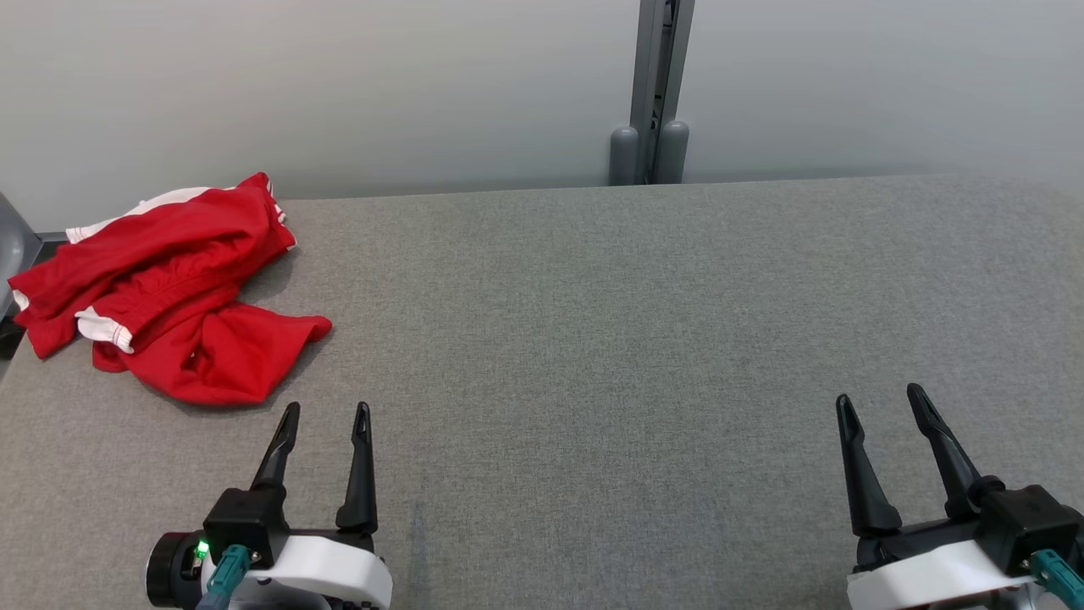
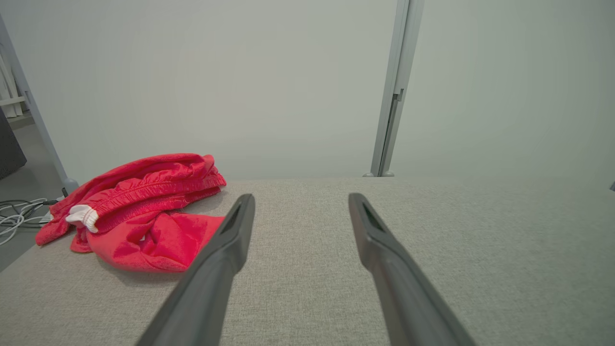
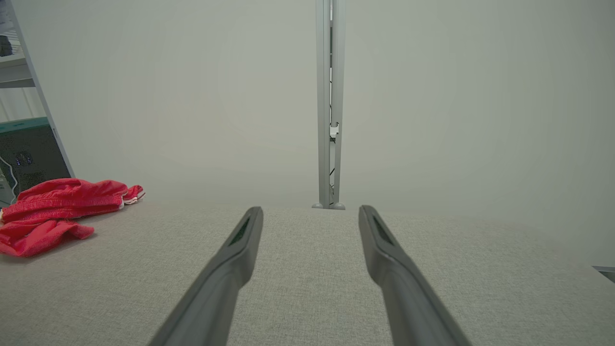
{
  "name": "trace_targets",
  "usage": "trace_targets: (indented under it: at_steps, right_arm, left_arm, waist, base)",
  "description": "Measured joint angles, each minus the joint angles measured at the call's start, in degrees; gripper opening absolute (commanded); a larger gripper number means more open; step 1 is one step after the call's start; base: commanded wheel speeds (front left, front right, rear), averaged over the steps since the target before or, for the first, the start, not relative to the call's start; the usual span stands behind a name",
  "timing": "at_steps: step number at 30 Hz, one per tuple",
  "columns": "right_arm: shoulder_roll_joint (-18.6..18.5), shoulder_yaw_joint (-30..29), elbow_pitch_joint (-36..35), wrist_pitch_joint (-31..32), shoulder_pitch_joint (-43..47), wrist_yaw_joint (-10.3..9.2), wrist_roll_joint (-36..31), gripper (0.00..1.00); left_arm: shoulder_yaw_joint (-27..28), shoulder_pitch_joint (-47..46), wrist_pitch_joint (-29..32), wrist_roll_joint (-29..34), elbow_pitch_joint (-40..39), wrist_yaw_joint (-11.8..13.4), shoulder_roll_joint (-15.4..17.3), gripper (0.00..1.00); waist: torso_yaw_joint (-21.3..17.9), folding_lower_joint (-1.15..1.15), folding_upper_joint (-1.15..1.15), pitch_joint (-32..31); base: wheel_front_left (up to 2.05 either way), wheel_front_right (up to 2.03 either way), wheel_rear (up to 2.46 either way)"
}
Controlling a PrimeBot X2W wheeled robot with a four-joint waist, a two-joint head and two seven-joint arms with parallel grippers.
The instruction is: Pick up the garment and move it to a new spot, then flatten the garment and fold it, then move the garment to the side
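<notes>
Left hand (image 1: 327, 411) and right hand (image 1: 879, 396) hover spread wide, empty, ready to reach; crumpled red fabric garment with white trim (image 1: 178, 296) lies untouched at the far-left corner of the grey cloth tabletop (image 1: 593, 322)

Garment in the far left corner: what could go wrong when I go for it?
1. The garment lies bunched at the left edge of the table, seemingly partly over it; a clumsy approach by the left gripper could push it off, towards the cables.
2. Its folds overlap, so a pinch may catch one layer and lift it twisted.
</notes>
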Motion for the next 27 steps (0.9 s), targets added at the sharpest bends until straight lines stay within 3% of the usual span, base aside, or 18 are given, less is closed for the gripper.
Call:
trace_targets:
  at_steps: [19,27]
  right_arm:
    - [-0.02,-0.45,0.00,-0.01,-0.04,0.00,0.04,1.00]
    - [-0.04,0.03,-0.58,-0.01,-0.16,0.00,0.37,1.00]
  left_arm:
    - [0.05,-0.11,0.00,-0.07,-0.13,-0.02,-0.01,1.00]
    - [0.08,-1.14,0.00,-0.20,-0.56,-0.07,0.01,1.00]
  waist:
    - [0.42,0.00,0.00,0.52]
    - [4.92,0.00,0.00,1.04]
  base:
    - [0.00,0.00,0.00]
    - [0.00,0.00,0.00]
